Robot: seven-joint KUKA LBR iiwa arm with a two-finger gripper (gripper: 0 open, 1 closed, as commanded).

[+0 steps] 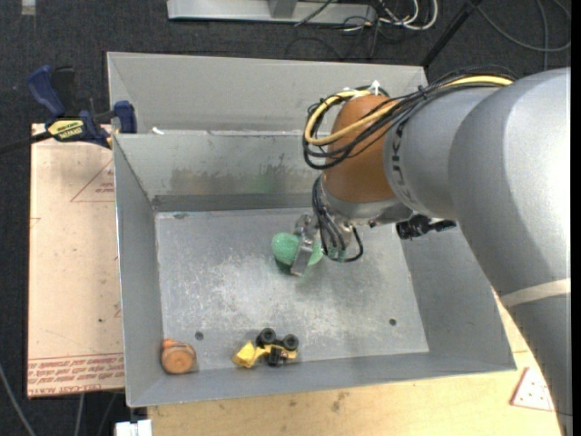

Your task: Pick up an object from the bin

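Arm (508,180): broad, rounded silver-grey links.
Wrist cover (363,157): orange, domed.
Cables (325,125): yellow and black, looped over the cover.
Gripper (309,251): small, grey metal.

I worked in what looked like a robotics lab: dark carpet (73,21) lay around my grey metal bin (136,252), and along the top of the frame lay loose cables (404,5) and the flat metal foot of a stand (272,7).

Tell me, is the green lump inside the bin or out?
Inside: the green lump is within the walls of the bin, right by the tool.
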